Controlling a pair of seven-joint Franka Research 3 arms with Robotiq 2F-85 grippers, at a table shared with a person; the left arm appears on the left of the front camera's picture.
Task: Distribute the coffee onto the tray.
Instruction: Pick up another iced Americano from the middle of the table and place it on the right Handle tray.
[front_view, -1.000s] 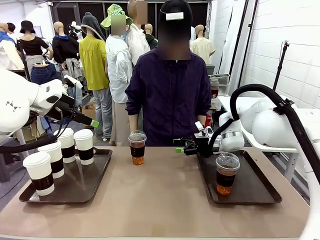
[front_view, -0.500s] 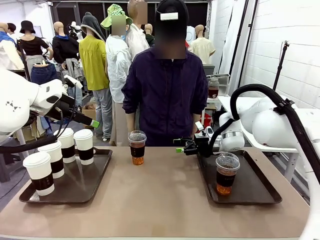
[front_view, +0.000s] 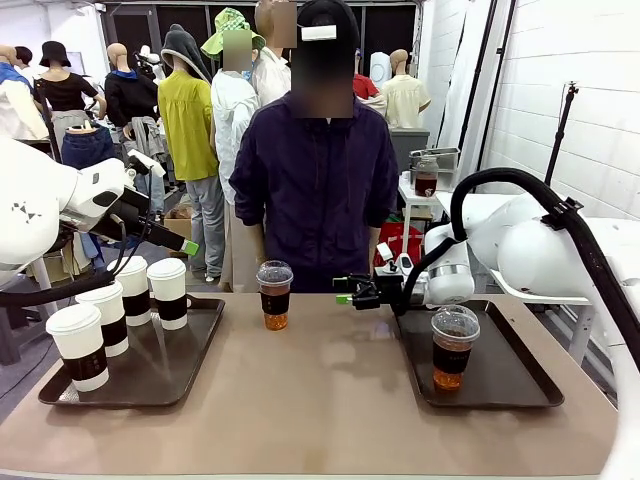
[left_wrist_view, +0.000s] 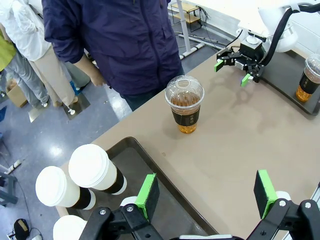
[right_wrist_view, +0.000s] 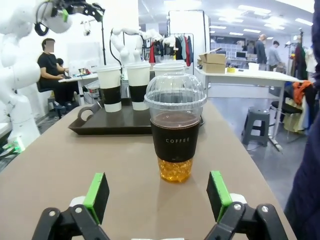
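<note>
Clear cup (front_view: 274, 295) (dome-lidded) stands before the gaping right end effector (front_view: 342, 290).

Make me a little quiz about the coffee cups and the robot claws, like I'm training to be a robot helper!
1. How many white cups stand on the left tray?
2. True or false: the middle clear cup stands on a tray.
3. The right claw facing that cup is: A) open, B) shut on a cup, C) holding a lid.
Key: 1) Four. 2) False, it stands on the bare table. 3) A.
</note>
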